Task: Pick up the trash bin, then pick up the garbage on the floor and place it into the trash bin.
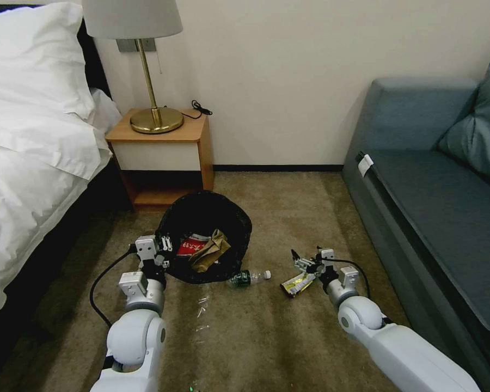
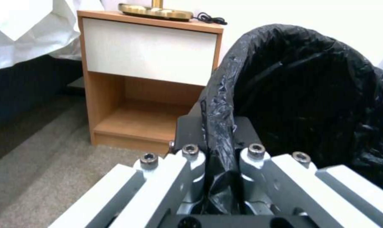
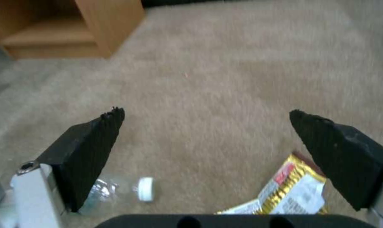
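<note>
The trash bin (image 1: 239, 218), lined with a black bag, hangs tilted with its mouth toward me. My left gripper (image 1: 162, 249) is shut on its left rim; the left wrist view shows the bag rim (image 2: 219, 104) pinched between the fingers (image 2: 190, 152). A red-and-white carton (image 1: 190, 246) and a crumpled tan paper bag (image 1: 209, 251) lie inside. On the carpet lie a clear bottle (image 1: 249, 277) (image 3: 144, 189) and a yellow-white wrapper (image 1: 297, 283) (image 3: 292, 190). My right gripper (image 1: 306, 256) (image 3: 206, 111) hovers open just above the wrapper, with the bottle to its left.
A wooden nightstand (image 1: 163, 147) with a brass lamp (image 1: 156, 117) stands behind the bin. The bed (image 1: 32, 147) runs along the left and a blue-grey sofa (image 1: 435, 207) along the right. Small clear scraps (image 1: 201, 313) lie on the carpet in front of the bin.
</note>
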Available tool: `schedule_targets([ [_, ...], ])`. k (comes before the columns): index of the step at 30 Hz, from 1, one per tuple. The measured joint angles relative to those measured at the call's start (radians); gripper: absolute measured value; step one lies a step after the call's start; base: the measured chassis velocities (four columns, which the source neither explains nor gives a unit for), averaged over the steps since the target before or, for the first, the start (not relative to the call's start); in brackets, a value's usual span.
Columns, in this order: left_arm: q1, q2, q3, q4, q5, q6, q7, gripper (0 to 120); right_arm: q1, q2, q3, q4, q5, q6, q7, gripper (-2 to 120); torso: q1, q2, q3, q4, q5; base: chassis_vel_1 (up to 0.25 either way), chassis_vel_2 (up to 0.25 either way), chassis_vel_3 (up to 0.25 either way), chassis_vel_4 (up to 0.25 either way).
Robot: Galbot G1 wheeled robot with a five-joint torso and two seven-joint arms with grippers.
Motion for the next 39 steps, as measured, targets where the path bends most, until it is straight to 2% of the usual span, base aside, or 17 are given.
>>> schedule_targets([
  [8,0.012,-0.002,-0.005,-0.01,0.009,-0.002,0.0,4,0.059,0.082,0.053,-0.174,0.037,-0.127,0.008,100,0.0,0.0,0.0,0.0,-0.0001,0.0,0.0,0.0,0.0],
  [11,0.012,-0.005,-0.005,-0.01,0.013,-0.002,0.0,4,0.066,0.099,0.068,-0.201,0.037,-0.139,0.008,100,0.0,0.0,0.0,0.0,0.0,0.0,0.0,0.0,0.0],
  [13,0.016,-0.011,-0.004,-0.011,0.024,-0.002,-0.001,4,0.079,0.15,0.111,-0.263,0.031,-0.155,0.001,100,0.0,0.0,0.0,-0.0001,-0.0001,0.0,0.0,0.0,0.0],
  [17,0.016,-0.014,-0.002,-0.012,0.031,-0.002,-0.001,4,0.088,0.196,0.144,-0.302,0.02,-0.168,-0.005,100,0.0,0.0,0.0,-0.0001,-0.0001,0.0,0.0,0.0,0.0],
  [19,0.015,-0.019,-0.001,-0.015,0.039,-0.002,-0.001,4,0.099,0.252,0.18,-0.347,-0.002,-0.181,-0.013,100,0.0,0.0,0.0,0.0003,0.0,0.0,0.0,0.0,0.0],
  [22,0.015,-0.022,-0.001,-0.019,0.043,-0.001,-0.002,4,0.106,0.28,0.205,-0.381,-0.025,-0.184,-0.015,100,0.0,0.0,0.0,0.0002,0.0,0.0,0.0,0.0,0.0],
  [39,0.042,-0.016,-0.006,-0.04,0.049,0.0,-0.003,4,0.111,0.301,0.264,-0.467,-0.117,-0.174,-0.036,100,0.0,0.0,0.0,0.0,-0.0001,0.0,0.0,0.0,0.0],
])
